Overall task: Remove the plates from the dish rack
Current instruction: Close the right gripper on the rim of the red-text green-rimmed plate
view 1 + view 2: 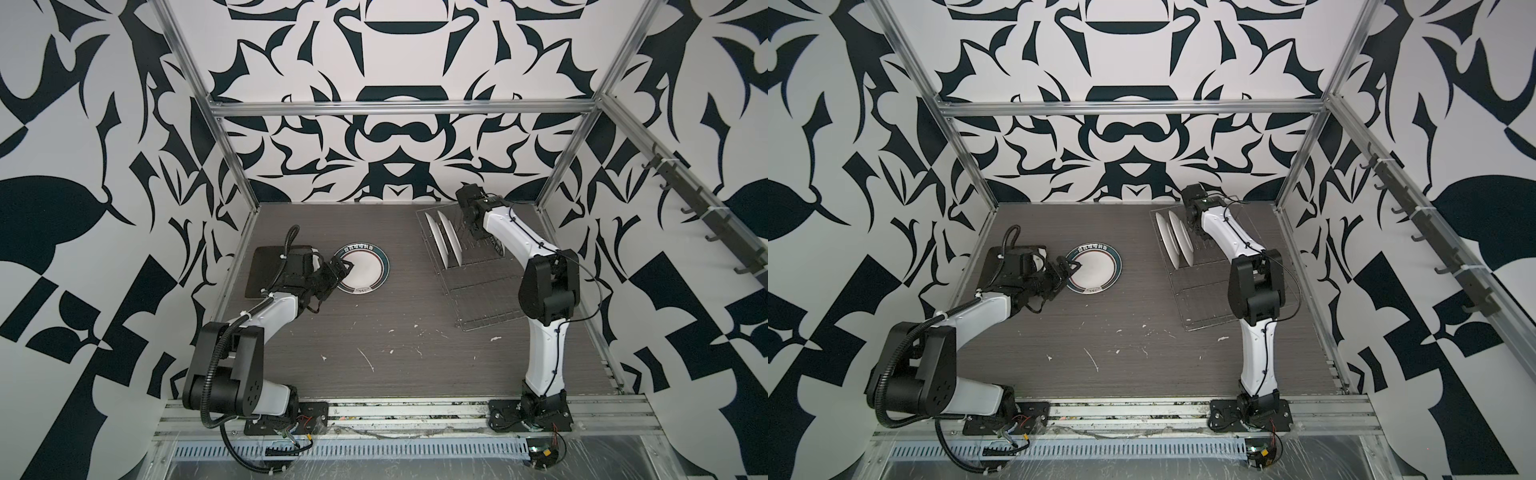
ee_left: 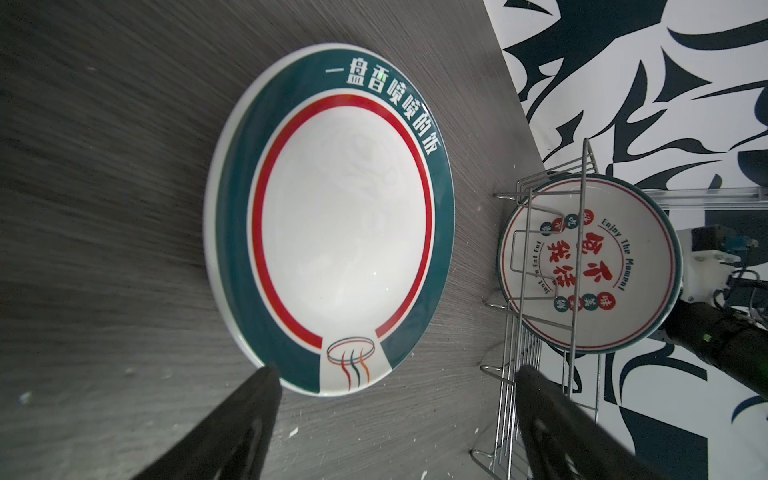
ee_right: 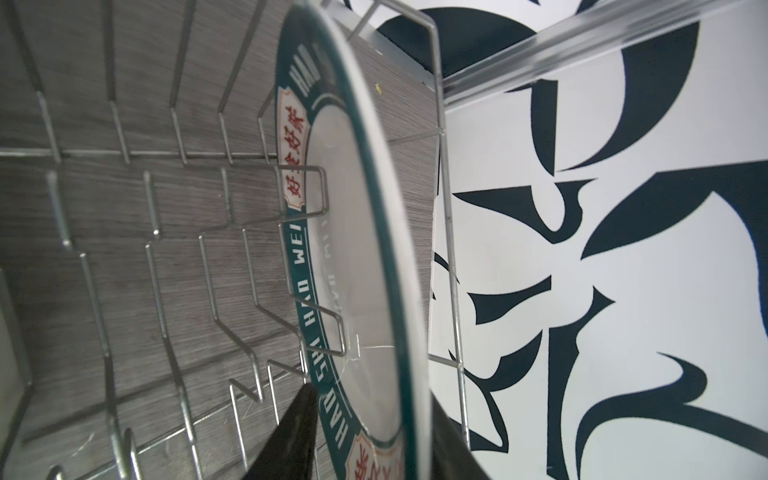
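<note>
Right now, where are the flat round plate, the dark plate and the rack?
round plate (image 1: 368, 269): in a top view, on its white centre.
dark plate (image 1: 258, 272): in a top view, on its uncovered left part.
rack (image 1: 478, 296): in a top view, on its bare grid base.

Teal-rimmed plate (image 1: 368, 268) lies flat; white plates (image 1: 451, 240) stand upright in rack (image 1: 482, 293).

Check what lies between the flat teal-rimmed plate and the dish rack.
Nothing. Only bare tabletop separates the teal-rimmed plate from the dish rack, as both top views and the left wrist view show.
</note>
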Controlling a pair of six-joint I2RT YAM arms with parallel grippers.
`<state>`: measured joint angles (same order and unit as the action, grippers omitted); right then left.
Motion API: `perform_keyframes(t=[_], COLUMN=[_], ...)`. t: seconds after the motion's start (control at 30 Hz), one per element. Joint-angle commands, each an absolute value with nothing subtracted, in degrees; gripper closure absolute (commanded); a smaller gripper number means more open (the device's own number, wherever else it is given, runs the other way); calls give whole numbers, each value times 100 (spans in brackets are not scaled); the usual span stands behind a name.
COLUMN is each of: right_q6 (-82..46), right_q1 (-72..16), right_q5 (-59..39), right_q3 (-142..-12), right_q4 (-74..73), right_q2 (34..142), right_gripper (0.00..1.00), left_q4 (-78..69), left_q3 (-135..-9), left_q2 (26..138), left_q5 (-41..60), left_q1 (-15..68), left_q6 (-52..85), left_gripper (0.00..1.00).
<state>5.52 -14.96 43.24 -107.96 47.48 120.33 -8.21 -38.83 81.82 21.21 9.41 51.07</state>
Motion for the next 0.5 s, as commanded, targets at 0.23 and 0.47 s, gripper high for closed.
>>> perform_keyframes(t=[0.23,0.47], right_q6=[642,686], right_q1=[-1463,-1468], right_q5=[4741,4862], right_q3=[-10864,-10791], right_q4=[4480,4475], right_q2=[11830,11839], right_gripper=[75,83], left_q4=[-762,-765], left_q3=[-4025,-4018], left_q2=[8042,8059], left_q5=[2109,2101], left_q1=[959,971], left_q6=[5043,5044], left_gripper=[8,8])
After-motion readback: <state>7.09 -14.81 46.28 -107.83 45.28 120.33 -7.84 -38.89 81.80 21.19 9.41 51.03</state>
